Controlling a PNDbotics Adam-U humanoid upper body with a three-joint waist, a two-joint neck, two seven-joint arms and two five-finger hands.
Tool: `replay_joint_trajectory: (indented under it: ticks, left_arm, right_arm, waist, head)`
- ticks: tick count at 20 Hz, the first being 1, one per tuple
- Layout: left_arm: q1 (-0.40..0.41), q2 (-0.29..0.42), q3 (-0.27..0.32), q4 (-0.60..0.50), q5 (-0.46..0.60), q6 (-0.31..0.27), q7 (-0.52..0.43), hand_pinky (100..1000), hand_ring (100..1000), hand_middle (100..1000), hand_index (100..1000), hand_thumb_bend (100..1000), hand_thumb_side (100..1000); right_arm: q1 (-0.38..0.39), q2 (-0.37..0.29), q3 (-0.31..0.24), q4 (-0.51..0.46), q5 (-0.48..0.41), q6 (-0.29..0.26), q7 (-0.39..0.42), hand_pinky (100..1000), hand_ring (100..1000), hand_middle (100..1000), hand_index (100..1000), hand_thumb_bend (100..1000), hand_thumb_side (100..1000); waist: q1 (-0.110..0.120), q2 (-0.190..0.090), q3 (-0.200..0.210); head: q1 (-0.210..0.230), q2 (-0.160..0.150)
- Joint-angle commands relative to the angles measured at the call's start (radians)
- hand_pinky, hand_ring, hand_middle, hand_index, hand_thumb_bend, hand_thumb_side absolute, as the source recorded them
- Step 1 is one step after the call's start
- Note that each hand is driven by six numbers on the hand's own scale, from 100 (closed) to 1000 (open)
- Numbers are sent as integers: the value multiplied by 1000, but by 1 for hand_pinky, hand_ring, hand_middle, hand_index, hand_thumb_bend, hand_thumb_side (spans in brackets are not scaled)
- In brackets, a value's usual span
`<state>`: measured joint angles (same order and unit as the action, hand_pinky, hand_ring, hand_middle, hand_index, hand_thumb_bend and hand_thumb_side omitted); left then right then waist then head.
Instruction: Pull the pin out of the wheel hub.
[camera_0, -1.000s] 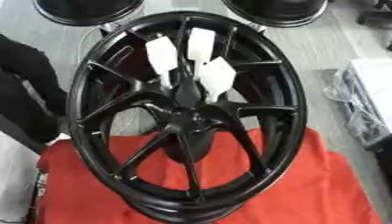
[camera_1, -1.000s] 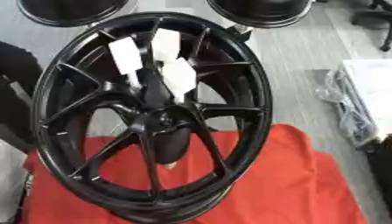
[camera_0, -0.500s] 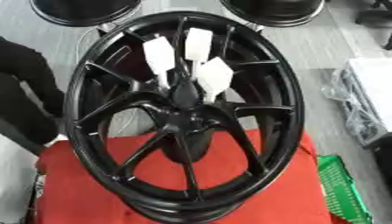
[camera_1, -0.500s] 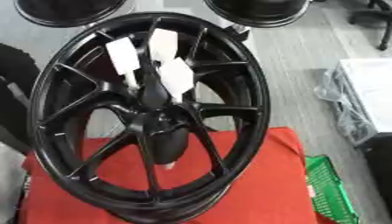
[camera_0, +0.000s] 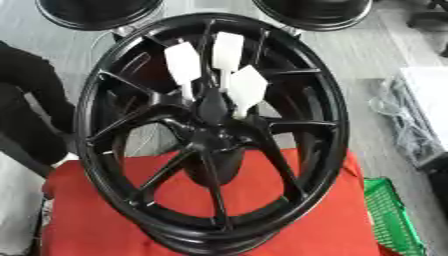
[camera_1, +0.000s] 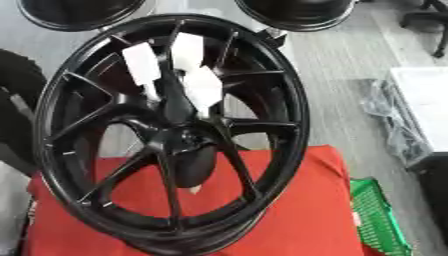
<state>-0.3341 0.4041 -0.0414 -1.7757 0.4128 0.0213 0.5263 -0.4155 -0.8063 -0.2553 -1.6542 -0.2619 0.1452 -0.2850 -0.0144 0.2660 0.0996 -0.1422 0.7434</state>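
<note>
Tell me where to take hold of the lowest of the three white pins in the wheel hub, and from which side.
Take the lowest white pin by its broad flat white head, not the thin stem that runs down into the black wheel hub. Come from the front, facing side of the wheel and pinch across the flat faces; the head stands clear of the spokes there. Two other pins sit close on its upper left, so the lower right is probably freer.

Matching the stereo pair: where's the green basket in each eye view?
Left eye view: green basket at the lower right corner, just right of the red cloth.
Right eye view: the same basket sits lower right but further in from the edge, again against the cloth's right edge.
Shared landmark: the three white tags clustered above the black wheel's centre.
</note>
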Motion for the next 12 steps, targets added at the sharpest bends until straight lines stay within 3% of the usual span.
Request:
replay_joint_trajectory:
  ticks: [1, 5, 8, 12]
  left_arm:
    - [-15, 11, -1, -19, -8, 0, -4, 638, 824, 732, 714, 328, 680]
    - [-18, 6, -2, -19, -8, 1, -5, 638, 825, 732, 714, 327, 679]
    - [-20, 2, -2, -20, -10, 2, -5, 637, 825, 732, 714, 327, 679]
    - [-23, -2, -2, -21, -11, 2, -5, 638, 826, 732, 714, 327, 678]
  right_arm:
    - [-64, 23, 33, -20, -69, -26, -12, 788, 693, 726, 779, 315, 177]
    - [-132, 92, 68, -4, -91, -20, 4, 786, 696, 729, 780, 293, 195]
    - [-157, 138, 79, 2, -88, -27, 20, 795, 713, 745, 796, 131, 329]
    - [-167, 191, 85, 24, -73, -33, 41, 797, 716, 749, 798, 129, 344]
  waist:
    - [3, -23, 3]
    - [9, -22, 9]
    - [13, -20, 12]
    - [18, -17, 14]
  head:
    - [-4, -14]
    - [-6, -15]
    - [-6, -17]
    - [-1, -22]
